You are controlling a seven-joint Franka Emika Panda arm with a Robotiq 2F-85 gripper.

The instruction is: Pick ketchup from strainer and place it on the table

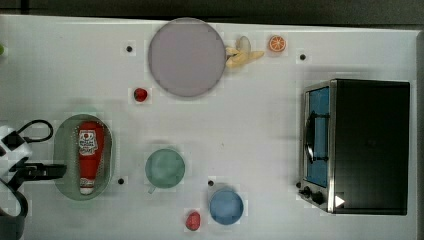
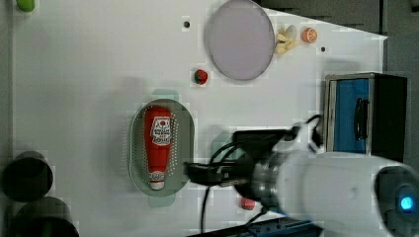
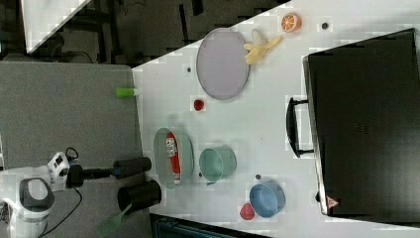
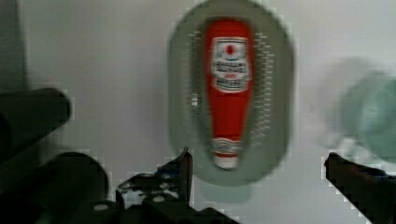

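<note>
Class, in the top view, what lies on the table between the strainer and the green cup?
Only a small black dot on bare table; strainer and green cup stand apart.

Ketchup [image 4: 229, 88] label: print too blurred to read. No other legible text.

My top view looks straight down on the whole desk [image 1: 260, 125], from far. The left view looks down too, but nearer, with the arm large in the lower right of the frame. The right view stands farther back and also takes in grey floor in the left of the frame. The wrist view is close above the strainer [image 4: 275, 116]. All four views share the strainer with the ketchup [image 1: 90, 152].
</note>
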